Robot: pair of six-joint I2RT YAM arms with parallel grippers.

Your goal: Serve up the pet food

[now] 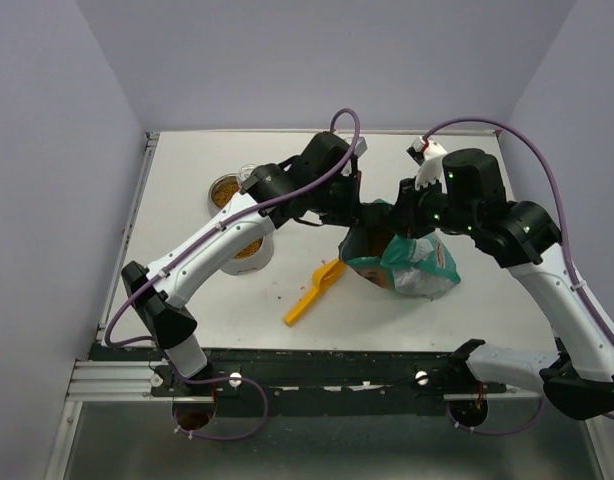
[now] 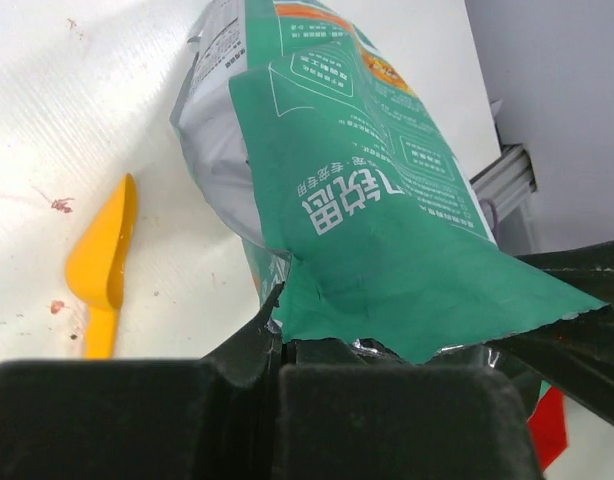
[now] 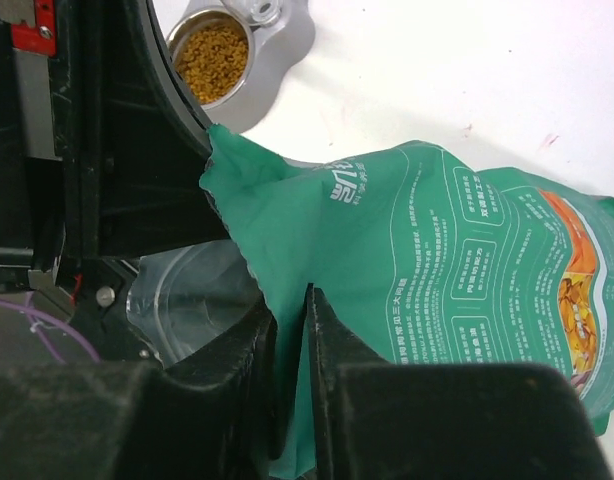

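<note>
Overhead, both arms converge on the bag, but their wrists hide the tips there. The left wrist camera fills that in. The left end effector is clenched on the bag's torn top edge, and a yellow scoop lies flat just left of the bag. Over to the right wrist. The right end effector has its fingers a sliver apart with the bag's green rim in the slit; gripping or released, I can't tell. The pet food sits in a steel bowl beyond the bag's mouth, well apart from both end effectors. Only the overhead view shows a second bowl of kibble, half under the left arm. The desk is white with reddish specks, and the walls are pale lilac.
</note>
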